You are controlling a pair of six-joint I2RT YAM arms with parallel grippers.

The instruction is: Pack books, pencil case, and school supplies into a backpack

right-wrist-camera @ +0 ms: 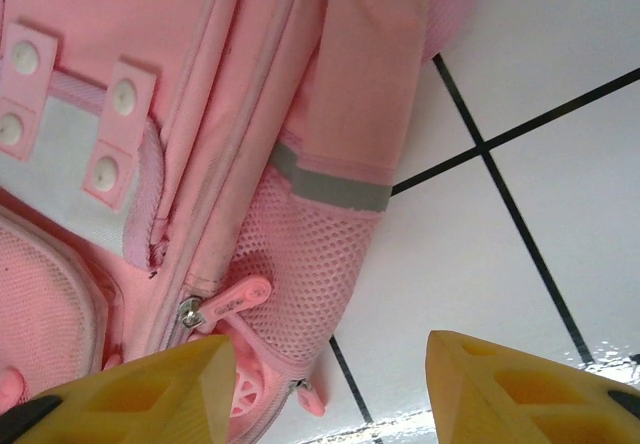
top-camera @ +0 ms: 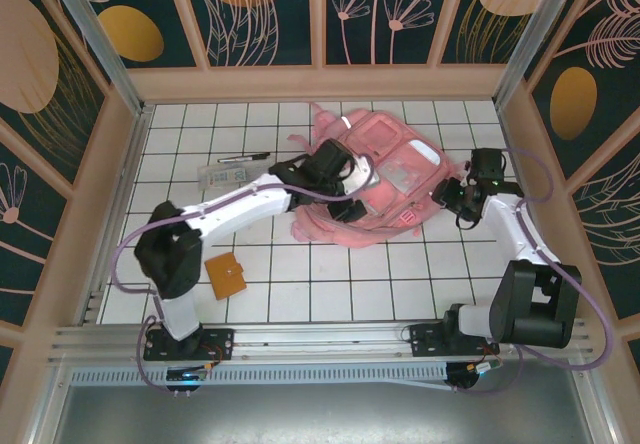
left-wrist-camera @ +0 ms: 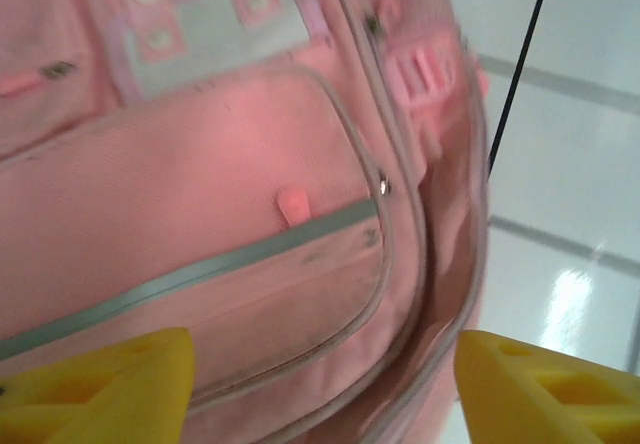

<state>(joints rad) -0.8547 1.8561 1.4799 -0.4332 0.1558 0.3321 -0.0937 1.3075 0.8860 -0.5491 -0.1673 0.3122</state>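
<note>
lying on a white-tiled table [top-camera: 330,274] amid leaf-print walls [top-camera: 270,14], the backpack [top-camera: 390,179] faces left gripper [left-wrist-camera: 320,364] and right gripper [right-wrist-camera: 330,384], spread, seemingly empty.

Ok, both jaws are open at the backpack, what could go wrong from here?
The right jaws sit by the mesh side pocket and zip pull; either could snag. The backpack is soft, so tugging may drag it. The left arm passes near the pencil case and could sweep it.
</note>
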